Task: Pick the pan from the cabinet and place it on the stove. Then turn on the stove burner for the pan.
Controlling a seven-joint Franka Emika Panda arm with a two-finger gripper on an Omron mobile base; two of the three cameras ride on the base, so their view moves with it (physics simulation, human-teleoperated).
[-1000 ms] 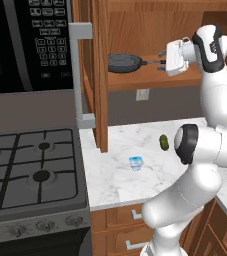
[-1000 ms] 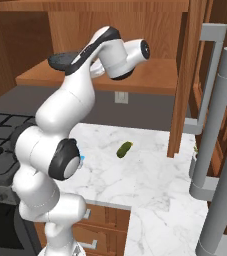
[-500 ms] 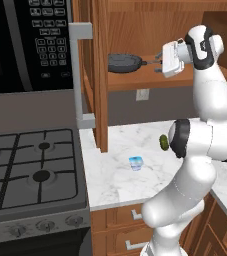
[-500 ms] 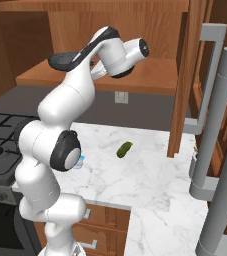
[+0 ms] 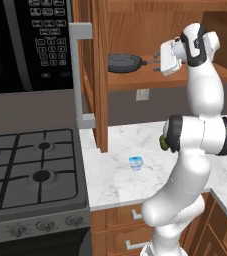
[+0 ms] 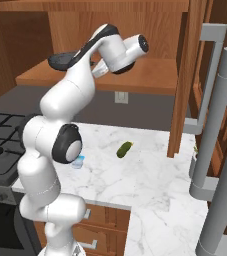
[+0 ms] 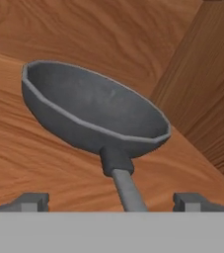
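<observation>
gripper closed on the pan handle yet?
No. In the hand view the gripper stands open, its fingertips wide apart on either side of the pan handle.

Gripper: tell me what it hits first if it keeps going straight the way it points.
The pan's handle, which runs between the open fingers toward the pan on the cabinet shelf; exact depth is unclear.

The pan (image 7: pixel 91 111) handle's end runs off the view's bottom.
</observation>
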